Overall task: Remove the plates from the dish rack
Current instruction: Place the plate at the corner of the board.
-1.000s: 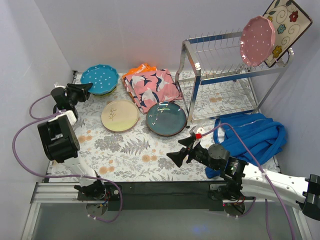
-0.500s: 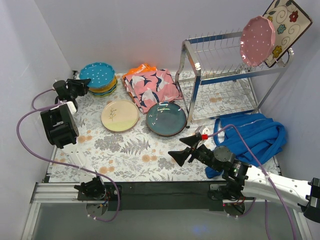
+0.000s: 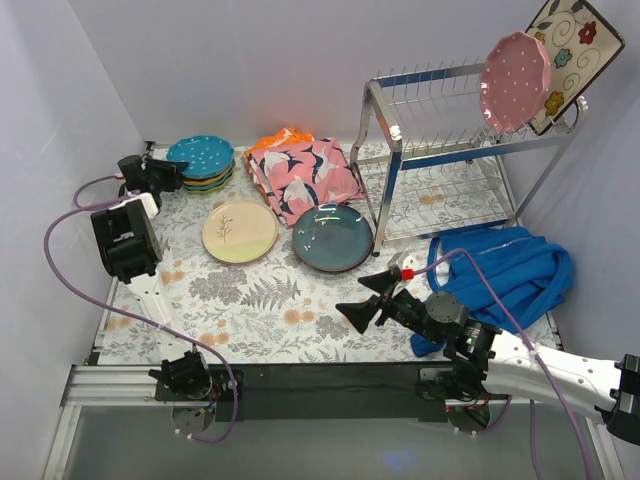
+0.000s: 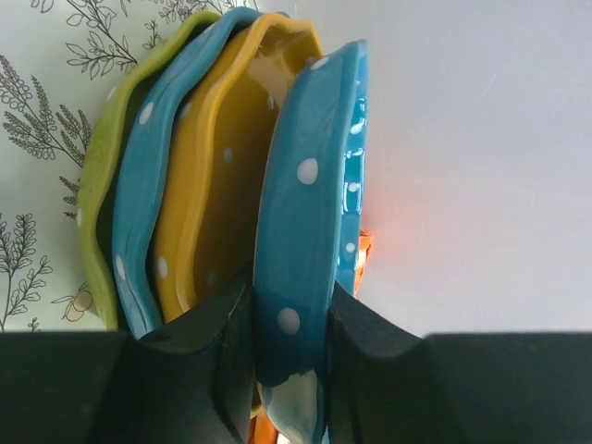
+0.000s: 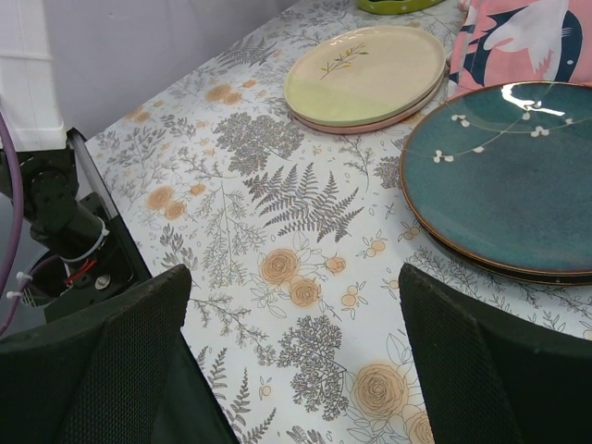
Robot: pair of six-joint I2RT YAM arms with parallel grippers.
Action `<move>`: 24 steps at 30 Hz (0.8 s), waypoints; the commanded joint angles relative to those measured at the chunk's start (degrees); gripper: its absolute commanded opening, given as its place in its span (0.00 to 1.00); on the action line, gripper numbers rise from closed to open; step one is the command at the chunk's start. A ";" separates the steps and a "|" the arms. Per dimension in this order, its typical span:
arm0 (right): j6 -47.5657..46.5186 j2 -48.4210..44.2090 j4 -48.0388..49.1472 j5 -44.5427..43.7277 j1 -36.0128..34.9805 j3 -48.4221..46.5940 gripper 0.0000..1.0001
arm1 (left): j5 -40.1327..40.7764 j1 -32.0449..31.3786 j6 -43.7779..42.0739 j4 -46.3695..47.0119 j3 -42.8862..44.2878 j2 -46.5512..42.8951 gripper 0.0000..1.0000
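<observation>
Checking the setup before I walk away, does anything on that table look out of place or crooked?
Yes. The square floral plate leans tilted at the far right top corner of the dish rack, sticking out past the frame. A blue garment lies crumpled on the table at the rack's foot.

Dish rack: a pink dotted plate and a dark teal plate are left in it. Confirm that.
Wrong. The dish rack holds the pink dotted plate and a square cream floral plate; the dark teal plate lies on the table, per the top external view.
</observation>
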State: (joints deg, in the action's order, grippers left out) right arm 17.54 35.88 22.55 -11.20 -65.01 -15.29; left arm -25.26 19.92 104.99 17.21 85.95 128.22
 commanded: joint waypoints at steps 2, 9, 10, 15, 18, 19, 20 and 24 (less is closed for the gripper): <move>-1.37 0.59 3.12 -0.49 -0.38 -0.35 0.97 | 1.26 -0.41 -4.08 -2.61 5.27 -1.84 0.30; -1.28 0.95 3.21 0.30 -0.38 -0.44 0.97 | 4.42 -1.29 -9.09 -12.45 10.98 -1.49 0.40; -1.28 1.04 3.21 0.22 -0.38 -0.44 0.97 | 4.77 -1.38 -9.62 -14.99 11.69 -1.40 0.41; -1.46 2.26 3.21 -0.05 -0.38 -0.62 0.96 | 7.23 -1.38 -11.21 -19.23 12.57 -2.71 0.45; -1.46 3.41 3.21 0.74 -0.38 -0.88 0.96 | 7.76 -1.46 -12.35 -21.42 12.83 -3.68 0.45; -1.37 3.67 3.21 1.00 -0.38 -0.97 0.96 | 8.20 -1.38 -12.88 -23.35 13.88 -3.68 0.46; -1.28 4.02 3.21 1.27 -0.38 -1.06 0.96 | 8.55 -1.38 -13.40 -24.67 14.59 -3.68 0.46; -1.19 4.11 3.21 1.54 -0.38 -1.15 0.96 | 10.58 -1.38 -14.55 -29.42 17.31 -4.56 0.47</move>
State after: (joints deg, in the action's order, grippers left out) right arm 16.93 40.07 22.87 -10.11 -65.01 -15.29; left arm -17.82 18.22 93.51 -6.72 99.42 128.88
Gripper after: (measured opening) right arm 0.962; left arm 0.459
